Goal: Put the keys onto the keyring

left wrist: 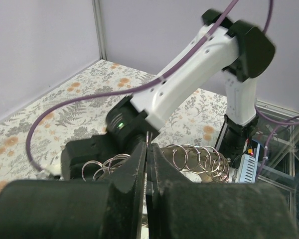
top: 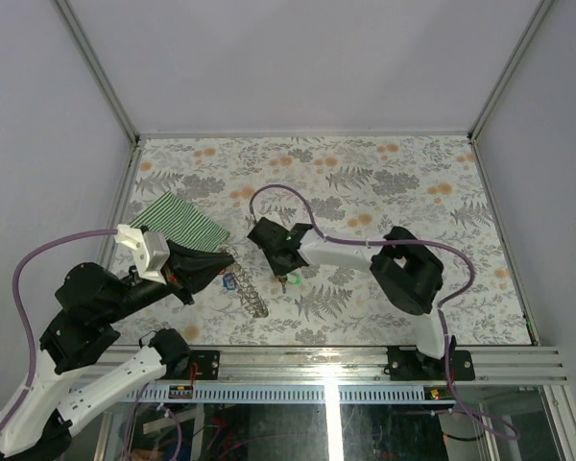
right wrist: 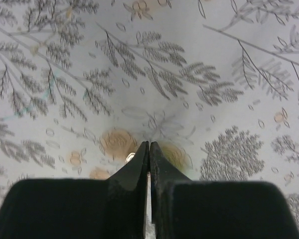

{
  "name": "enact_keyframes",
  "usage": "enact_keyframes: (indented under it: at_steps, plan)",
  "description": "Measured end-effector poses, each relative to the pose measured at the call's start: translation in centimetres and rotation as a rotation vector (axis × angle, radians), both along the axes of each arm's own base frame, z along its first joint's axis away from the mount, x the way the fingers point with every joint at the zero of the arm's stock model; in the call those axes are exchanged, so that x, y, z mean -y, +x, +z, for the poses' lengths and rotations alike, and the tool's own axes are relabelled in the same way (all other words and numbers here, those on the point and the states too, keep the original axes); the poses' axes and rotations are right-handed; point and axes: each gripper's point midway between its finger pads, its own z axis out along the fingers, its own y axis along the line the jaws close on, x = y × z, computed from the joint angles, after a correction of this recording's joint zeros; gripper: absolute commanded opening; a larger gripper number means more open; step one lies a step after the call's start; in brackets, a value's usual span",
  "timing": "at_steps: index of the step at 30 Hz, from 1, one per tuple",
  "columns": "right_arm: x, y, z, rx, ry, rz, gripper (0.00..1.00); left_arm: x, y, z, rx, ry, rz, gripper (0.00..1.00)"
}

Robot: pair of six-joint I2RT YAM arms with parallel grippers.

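The keyring point(top: 252, 296) is a grey coil of wire loops held in the air by my left gripper, stretching toward the front. My left gripper point(top: 214, 265) is shut on one thin ring of it point(left wrist: 151, 135), and the other loops point(left wrist: 202, 158) spread to both sides of the fingers. My right gripper point(top: 287, 273) is shut, with a green-headed key point(top: 294, 279) at its tips. In the right wrist view a sliver of metal point(right wrist: 131, 157) shows beside the closed fingers point(right wrist: 139, 167). A blue key point(top: 228, 282) shows by the coil. A red key shows beside it.
A green-and-white striped cloth point(top: 180, 222) lies at the left, just behind my left gripper. The right arm point(left wrist: 189, 74) reaches across, close in front of the left wrist camera. The floral tabletop point(top: 394, 182) is walled at the back and both sides.
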Motion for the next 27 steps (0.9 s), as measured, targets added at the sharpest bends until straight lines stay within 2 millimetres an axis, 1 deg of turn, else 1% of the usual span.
enact_keyframes:
  at_steps: [2, 6, 9, 14, 20, 22, 27]
  plan:
    - [0.6, -0.5, 0.8, 0.011, 0.03, 0.008, 0.0, -0.1, 0.1, -0.5, -0.006, 0.004, 0.01, 0.0]
    - [1.7, -1.7, 3.5, 0.06, 0.137, 0.042, 0.0, -0.1, 0.6, -2.5, -0.026, 0.023, 0.029, 0.0]
    - [3.1, -3.3, 6.0, 0.111, 0.257, 0.08, 0.0, 0.1, 0.8, -4.1, -0.044, 0.04, 0.027, 0.0]
    - [5.2, -5.8, 10.0, 0.221, 0.486, 0.141, 0.0, 0.8, 1.1, -5.5, -0.063, 0.045, 0.013, 0.0]
    - [7.1, -7.3, 14.7, 0.355, 0.689, 0.169, 0.0, 1.7, 1.4, -6.1, -0.072, 0.02, -0.008, 0.0]
    - [7.5, -7.6, 16.5, 0.392, 0.742, 0.173, 0.0, 2.0, 1.4, -5.9, -0.074, 0.007, -0.016, 0.0]
    - [8.5, -8.6, 21.5, 0.473, 0.872, 0.192, 0.0, 2.6, 1.8, -4.6, -0.077, -0.041, -0.025, 0.0]
